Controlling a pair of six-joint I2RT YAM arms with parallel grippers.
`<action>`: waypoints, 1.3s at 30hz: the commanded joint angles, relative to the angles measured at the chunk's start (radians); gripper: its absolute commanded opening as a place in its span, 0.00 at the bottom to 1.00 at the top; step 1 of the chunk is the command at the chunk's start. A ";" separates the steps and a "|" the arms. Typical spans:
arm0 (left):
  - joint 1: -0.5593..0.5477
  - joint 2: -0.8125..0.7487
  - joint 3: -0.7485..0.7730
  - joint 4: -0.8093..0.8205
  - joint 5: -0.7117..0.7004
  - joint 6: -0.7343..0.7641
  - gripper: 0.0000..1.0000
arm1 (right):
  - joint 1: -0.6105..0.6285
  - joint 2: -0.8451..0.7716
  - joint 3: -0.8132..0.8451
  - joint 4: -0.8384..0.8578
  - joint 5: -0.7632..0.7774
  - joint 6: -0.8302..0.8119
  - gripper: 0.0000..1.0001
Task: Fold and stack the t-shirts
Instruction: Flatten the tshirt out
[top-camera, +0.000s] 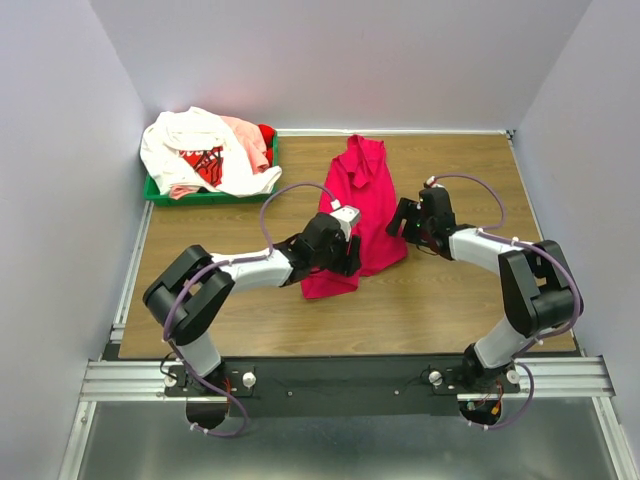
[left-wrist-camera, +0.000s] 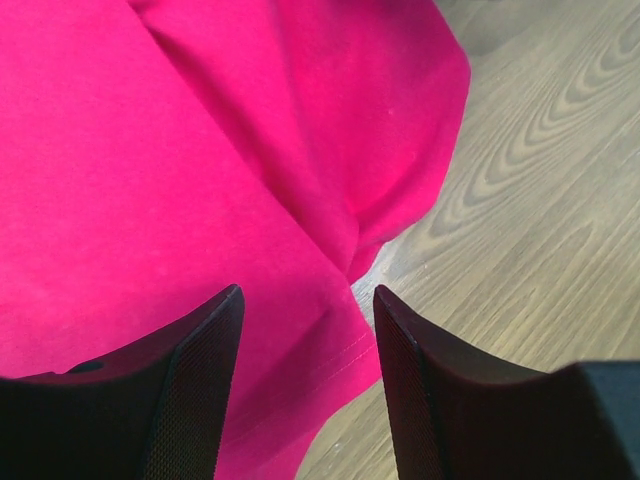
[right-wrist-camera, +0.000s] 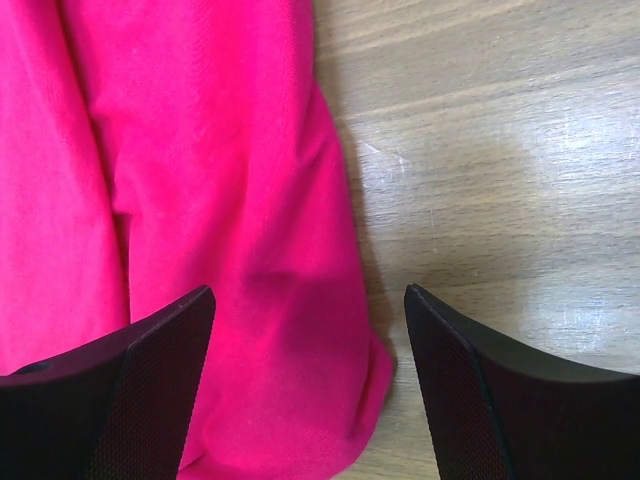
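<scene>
magenta t-shirt (top-camera: 362, 200) crumpled mid-table. left gripper (left-wrist-camera: 308, 300) spread over its 7 o'clock hem, right gripper (right-wrist-camera: 310, 295) spread over its 3 o'clock edge. green tray (top-camera: 160, 192) at 10 o'clock holds white printed shirt (top-camera: 190, 140), pale pink shirt (top-camera: 243, 130), red shirt (top-camera: 266, 134).

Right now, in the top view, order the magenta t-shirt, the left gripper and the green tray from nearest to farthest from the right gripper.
From the right gripper:
1. magenta t-shirt: its edge lies right below it.
2. left gripper: farther left, over the shirt's near end.
3. green tray: far-left table corner.
</scene>
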 joint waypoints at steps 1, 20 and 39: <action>-0.032 0.029 0.032 0.003 -0.064 -0.006 0.64 | 0.013 0.022 0.031 0.011 0.023 0.004 0.83; -0.097 0.136 0.112 -0.164 -0.314 -0.009 0.50 | 0.015 0.045 0.035 0.011 -0.034 0.013 0.54; 0.013 -0.232 0.198 -0.280 -0.362 0.083 0.00 | 0.013 -0.285 0.132 -0.214 0.104 -0.061 0.00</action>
